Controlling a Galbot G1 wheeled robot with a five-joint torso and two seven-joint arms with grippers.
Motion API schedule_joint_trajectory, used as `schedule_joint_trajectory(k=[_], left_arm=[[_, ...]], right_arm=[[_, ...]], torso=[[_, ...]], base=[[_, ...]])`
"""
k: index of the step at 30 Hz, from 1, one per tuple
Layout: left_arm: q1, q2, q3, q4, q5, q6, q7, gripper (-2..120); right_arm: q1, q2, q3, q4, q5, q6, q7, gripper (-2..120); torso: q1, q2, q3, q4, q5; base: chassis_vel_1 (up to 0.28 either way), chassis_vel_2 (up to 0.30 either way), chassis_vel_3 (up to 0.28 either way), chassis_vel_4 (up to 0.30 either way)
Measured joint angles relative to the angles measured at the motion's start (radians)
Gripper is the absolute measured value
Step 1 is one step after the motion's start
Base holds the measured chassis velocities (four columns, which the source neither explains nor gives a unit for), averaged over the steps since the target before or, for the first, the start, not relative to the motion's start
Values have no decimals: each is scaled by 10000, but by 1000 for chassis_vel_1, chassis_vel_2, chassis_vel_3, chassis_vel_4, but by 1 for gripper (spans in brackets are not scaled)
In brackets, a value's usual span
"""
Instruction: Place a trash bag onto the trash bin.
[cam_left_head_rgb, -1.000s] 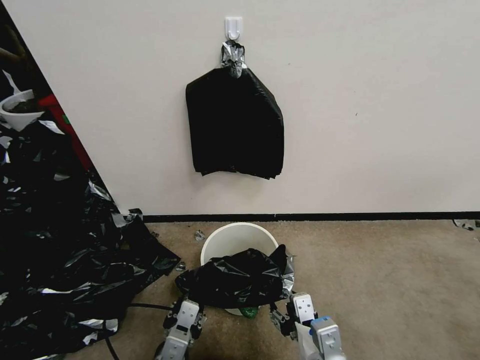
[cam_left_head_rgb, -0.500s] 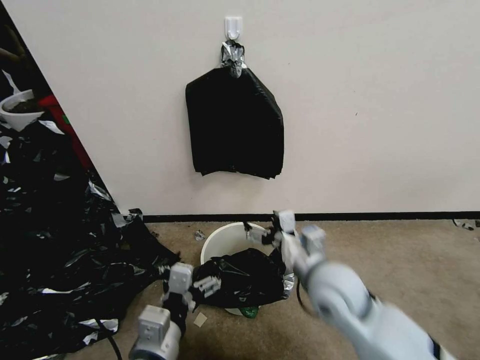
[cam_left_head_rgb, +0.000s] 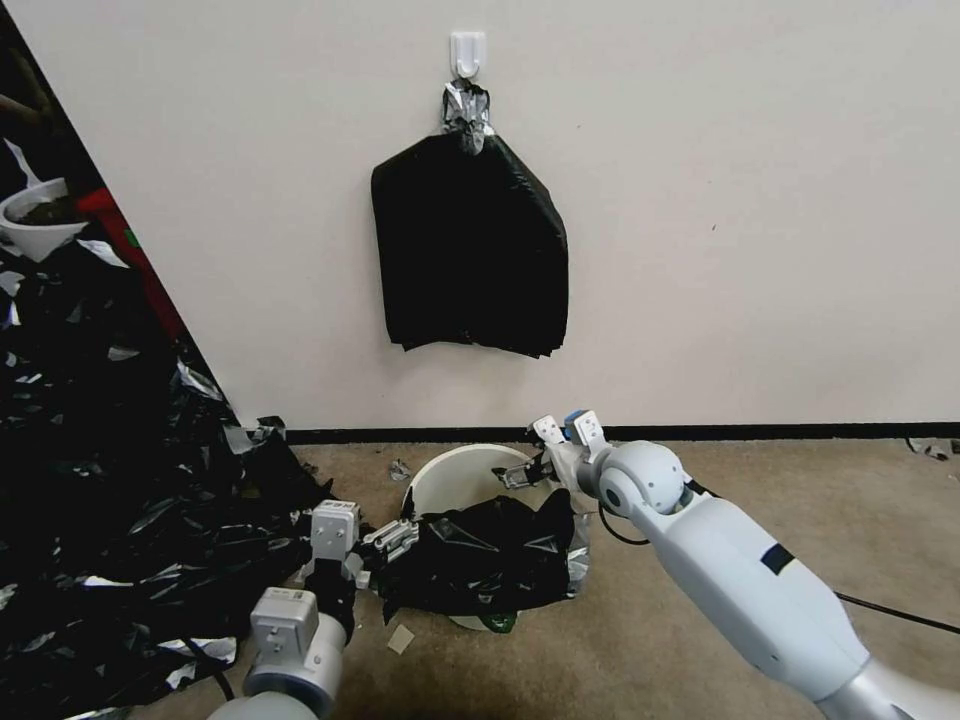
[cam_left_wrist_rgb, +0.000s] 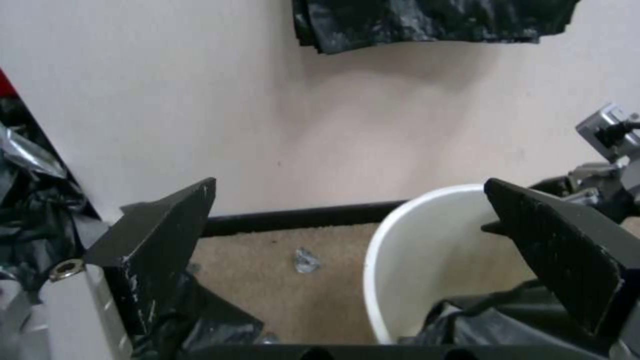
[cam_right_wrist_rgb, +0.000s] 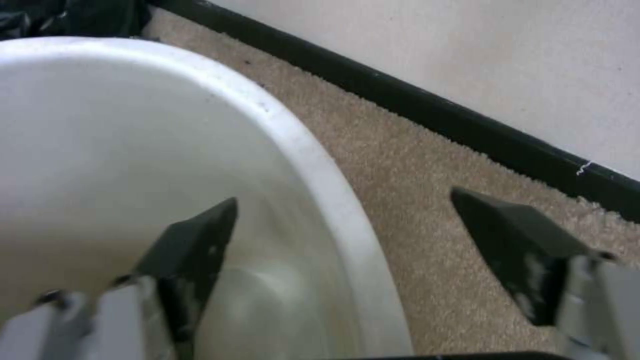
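Standing on tan carpet (cam_left_head_rgb: 760, 500) by a white wall (cam_left_head_rgb: 750, 200), trash bin (cam_left_head_rgb: 455, 478) under trash bag (cam_left_head_rgb: 490, 560), seemingly crumpled, left claw (cam_left_head_rgb: 398, 545) and right claw (cam_left_head_rgb: 522, 470) both spread.

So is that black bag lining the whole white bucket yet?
No, the trash bag drapes only the trash bin's near side; its far rim is bare.

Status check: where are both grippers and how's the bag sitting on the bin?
Left gripper open at trash bag's left edge. Right gripper open, straddling trash bin far rim. Bag bunched over near rim, mouth mostly uncovered. Nothing in the way.
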Motion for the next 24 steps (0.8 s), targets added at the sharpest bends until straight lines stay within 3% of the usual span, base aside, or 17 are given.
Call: schedule_joint_trajectory(k=[3,5,10,13,14,16,17,21,22,24], left_arm=[[-74,3,24,76,-64,-33,-44,100],[-86,-4,34,89,-82,-34,-55,100],[-128,-50,85,164,-137,-34,-141,100],[-143,-52,95,175,-174,-33,-212,100],[-143,-52,95,175,-174,-33,-212,100],[-214,-98,149,196,-226,-21,-253,100],[-214,-98,149,196,-226,-21,-253,100],[-322,-206,262,289,-245,-6,-269,100],[-322,-206,262,289,-245,-6,-269,100],[-370,-217,259,369,-268,-5,-273,100]], right_arm=[[-71,79,29,11,-67,26,7,69],[-110,102,52,49,-71,31,48,66],[-353,188,131,407,323,42,1118,45],[-685,196,98,1189,1715,76,3320,33],[-685,196,98,1189,1715,76,3320,33],[-1118,207,49,1946,2965,555,5778,22],[-1118,207,49,1946,2965,555,5778,22],[-2164,499,32,2867,4495,2520,9275,7],[-2164,499,32,2867,4495,2520,9275,7],[-2745,738,105,3236,5314,3987,10619,7]], torso=[[-1,0,-1,-1,-1],[-1,0,0,-1,-1],[-1,0,-1,0,0],[-1,0,0,0,-1],[-1,0,0,0,-1],[-1,0,-1,0,-1],[-1,0,-1,0,-1],[-1,0,-1,0,1],[-1,0,-1,0,1],[-2,1,-1,0,-1]], base=[[0,0,0,0],[0,0,0,0],[0,0,0,0],[0,0,0,0],[0,0,0,0],[0,0,0,0],[0,0,0,0],[0,0,0,0],[0,0,0,0],[0,0,0,0]])
